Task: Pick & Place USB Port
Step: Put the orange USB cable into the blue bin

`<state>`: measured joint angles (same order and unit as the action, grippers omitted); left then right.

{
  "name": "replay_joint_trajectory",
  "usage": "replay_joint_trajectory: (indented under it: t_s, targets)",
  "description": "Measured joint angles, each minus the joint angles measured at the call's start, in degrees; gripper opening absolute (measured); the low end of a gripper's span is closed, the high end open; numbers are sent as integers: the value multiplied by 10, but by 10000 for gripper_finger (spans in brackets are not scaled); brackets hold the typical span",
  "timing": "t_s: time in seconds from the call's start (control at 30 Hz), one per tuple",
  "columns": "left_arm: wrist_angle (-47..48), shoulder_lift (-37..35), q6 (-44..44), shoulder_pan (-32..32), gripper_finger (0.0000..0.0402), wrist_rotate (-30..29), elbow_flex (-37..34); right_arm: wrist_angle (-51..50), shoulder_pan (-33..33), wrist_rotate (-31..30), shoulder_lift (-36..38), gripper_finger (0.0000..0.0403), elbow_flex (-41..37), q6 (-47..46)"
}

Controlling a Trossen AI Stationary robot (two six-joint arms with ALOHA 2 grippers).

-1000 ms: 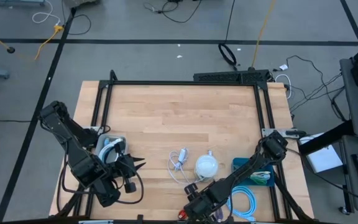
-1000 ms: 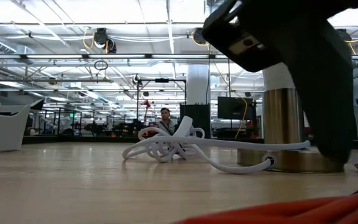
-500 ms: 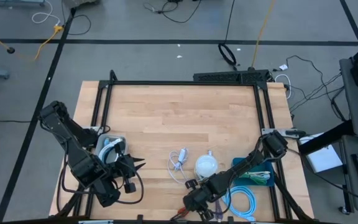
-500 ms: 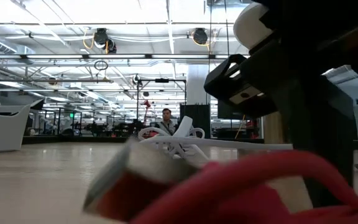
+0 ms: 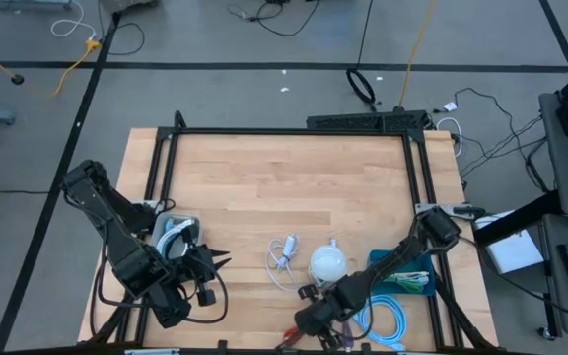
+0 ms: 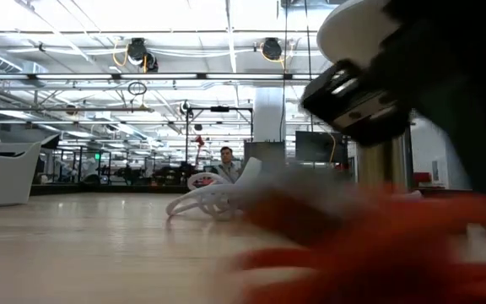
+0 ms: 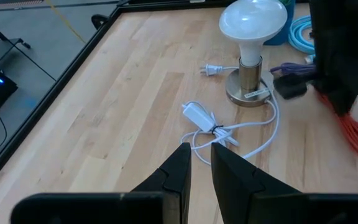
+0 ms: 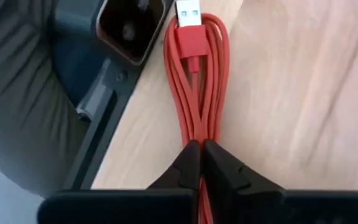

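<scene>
The right gripper (image 8: 201, 152) is sitting low at the near edge of the worktop (image 5: 294, 187), and its fingers are now pinching the bundled red USB cable (image 8: 194, 93). A second ago those fingers were spread wide over the cable; they have since come together, so the grasp itself looks done. In the right wrist view the red strands are running straight out from between the fingertips, with the silver plug (image 8: 188, 12) at the far end, just beside a dark piece of the frame hardware. In the low view the red cable (image 6: 378, 253) is blurring across the foreground, which suggests it is already being shifted or lifted.

The left gripper (image 7: 197, 158) is waiting near the left side of the worktop, its fingers held nearly together on nothing, pointing toward the white lamp (image 7: 250, 28) and the white cord (image 7: 229, 130) lying in front of it.

With the pick apparently secured, the placing part is what remains. The loops are loose, so a strand may be slipping free or snagging on the frame as the cable is carried.
</scene>
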<state>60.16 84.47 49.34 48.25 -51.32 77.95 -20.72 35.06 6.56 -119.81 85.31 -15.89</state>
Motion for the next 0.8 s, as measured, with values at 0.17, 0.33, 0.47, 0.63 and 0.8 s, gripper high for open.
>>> replay_joint_trajectory:
  t_s: [0.17, 0.33, 0.47, 0.63, 0.8]
  targets:
    - [0, 0, 0, 0, 67, -1, 0, 40, 12, -65, 64, 0, 0, 36]
    - [-2, 0, 0, 0, 67, -1, 0, 79, 26, -150, 107, 0, 0, 96]
    - [-2, 0, 0, 0, 67, -1, 0, 91, 48, -227, 151, 0, 2, 140]
    - [-3, 0, 1, 0, 67, 2, -3, -69, 97, -355, 211, 0, 1, 62]
    - [-3, 0, 4, -4, 67, 2, -26, -291, 158, -424, 281, 0, 2, -132]
